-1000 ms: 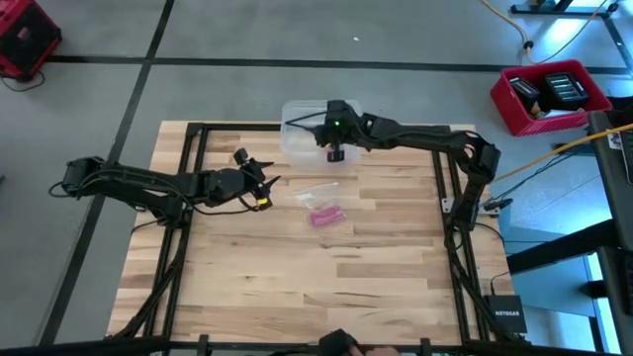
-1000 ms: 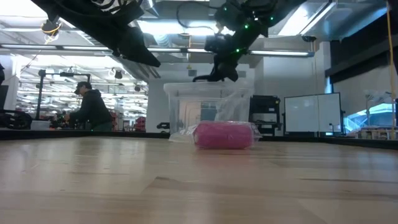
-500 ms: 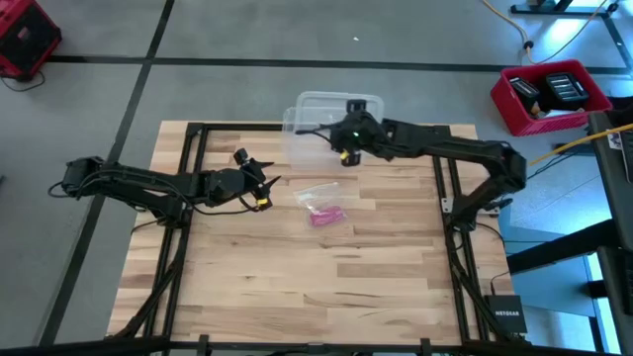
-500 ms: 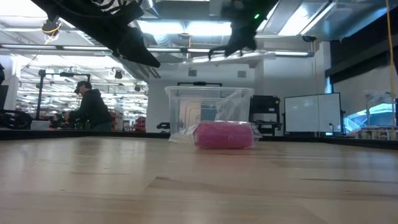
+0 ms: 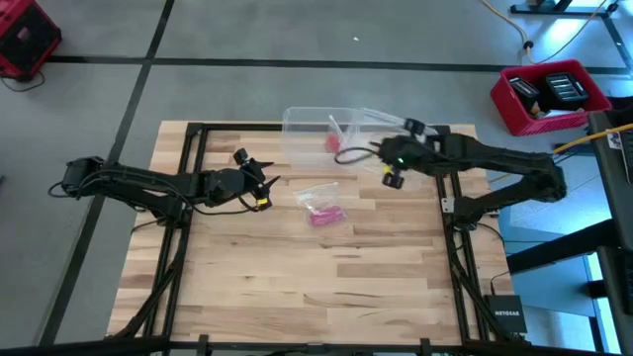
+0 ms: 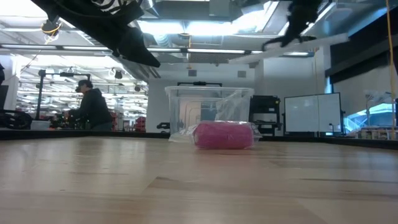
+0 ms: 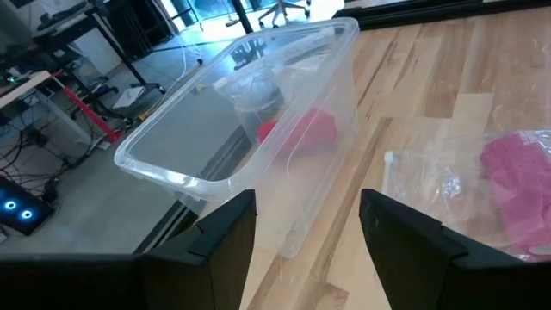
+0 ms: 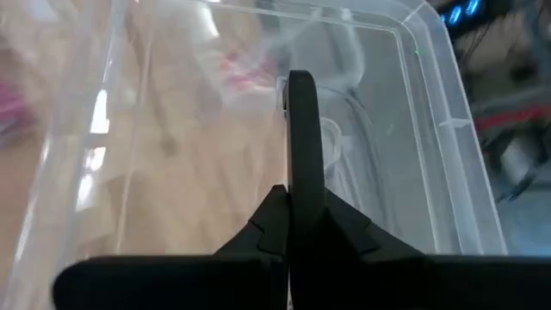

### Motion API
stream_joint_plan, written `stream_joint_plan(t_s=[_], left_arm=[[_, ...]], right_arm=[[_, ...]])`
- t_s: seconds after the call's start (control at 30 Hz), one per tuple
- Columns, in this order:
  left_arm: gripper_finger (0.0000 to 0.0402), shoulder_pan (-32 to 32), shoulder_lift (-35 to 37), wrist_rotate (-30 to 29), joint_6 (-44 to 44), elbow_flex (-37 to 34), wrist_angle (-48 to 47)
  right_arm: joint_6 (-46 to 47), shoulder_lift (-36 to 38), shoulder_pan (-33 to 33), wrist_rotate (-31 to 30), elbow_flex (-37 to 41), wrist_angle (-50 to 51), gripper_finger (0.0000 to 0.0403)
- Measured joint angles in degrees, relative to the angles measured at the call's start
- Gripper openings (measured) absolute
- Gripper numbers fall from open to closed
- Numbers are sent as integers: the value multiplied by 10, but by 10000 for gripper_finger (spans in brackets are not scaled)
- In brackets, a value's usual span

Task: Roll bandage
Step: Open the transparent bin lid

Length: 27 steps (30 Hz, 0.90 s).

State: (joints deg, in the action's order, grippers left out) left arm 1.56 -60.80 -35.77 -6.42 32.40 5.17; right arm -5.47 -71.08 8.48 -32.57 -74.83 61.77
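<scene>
I see the bandage [image 5: 325, 215] as a small pink cylinder of soft, fuzzy fabric lying on its side near the middle of the pale wooden butcher-block table [image 5: 297, 287], inside a crinkled clear plastic wrapper [image 5: 318, 194]. In the low view the bandage [image 6: 224, 135] rests on the boards in front of the clear plastic box [image 6: 208, 112], a smooth rectangular tub with rounded corners standing at the table's far edge. Something red or pink lies inside the box [image 7: 297, 131]; I cannot tell what it is.

Compared with a second ago, my right arm has swung from directly over the box out towards the right side of the table, and the thin clear lid [image 5: 391, 120] has come away with it, so the box [image 5: 312, 133] is now uncovered. The bandage and wrapper have not moved, and the left arm has stayed as it was.

The right gripper [image 5: 394, 163] hangs above the table just right of the box, its fingers [image 8: 301, 146] pinched together on the lid's edge, the lid held up, tilted. The left gripper [image 5: 263, 190] waits left of the bandage, fingers [image 7: 225, 232] half open, holding nothing, aimed at the box.
</scene>
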Motion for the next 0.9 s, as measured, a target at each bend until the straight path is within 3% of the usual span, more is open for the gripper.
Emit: stream_joint_plan(t_s=[0.23, 0.43, 0.67, 0.9], left_arm=[[200, 0, 0, 0, 0, 0, 0], [200, 0, 0, 0, -1, 0, 1], [200, 0, 0, 0, -2, 0, 3], [200, 0, 0, 25, 17, 0, -1]], right_arm=[[199, 70, -84, 24, 106, 46, 35], [348, 71, -171, 37, 181, 51, 37], [457, 56, -198, 47, 296, -55, 38], [488, 42, -197, 50, 390, -199, 52]])
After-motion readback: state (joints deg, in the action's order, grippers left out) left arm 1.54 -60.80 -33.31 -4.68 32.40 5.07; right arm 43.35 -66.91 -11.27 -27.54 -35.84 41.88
